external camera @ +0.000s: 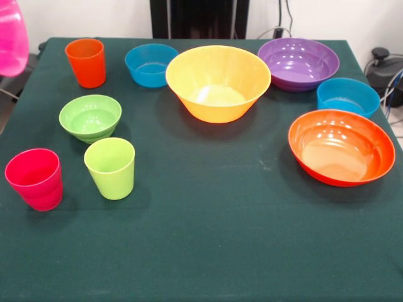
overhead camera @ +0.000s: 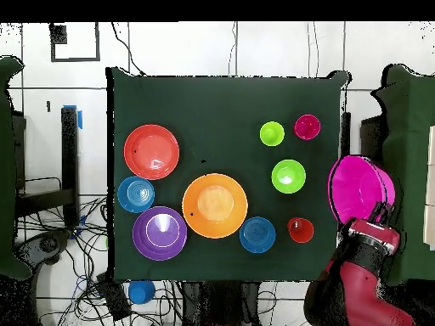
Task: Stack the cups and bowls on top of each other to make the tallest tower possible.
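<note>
My gripper (overhead camera: 379,216) is shut on the rim of the big pink bowl (overhead camera: 358,187) and holds it in the air over the table's edge; the front view shows only the bowl (external camera: 11,38), at the top left. Standing apart and upright on the cloth are the orange cup (external camera: 86,61), the lime green cup (external camera: 111,167), the pinkish red cup (external camera: 35,178), the small green bowl (external camera: 90,117), the big yellow-orange bowl (external camera: 217,82), two small blue bowls (external camera: 151,64) (external camera: 347,96), the purple bowl (external camera: 298,63) and the red-orange bowl (external camera: 341,146).
The table (external camera: 208,251) has a dark green cloth. The robot's pedestal (external camera: 198,19) stands at its far side. Cables and a small blue object (overhead camera: 141,291) lie on the floor beside the table.
</note>
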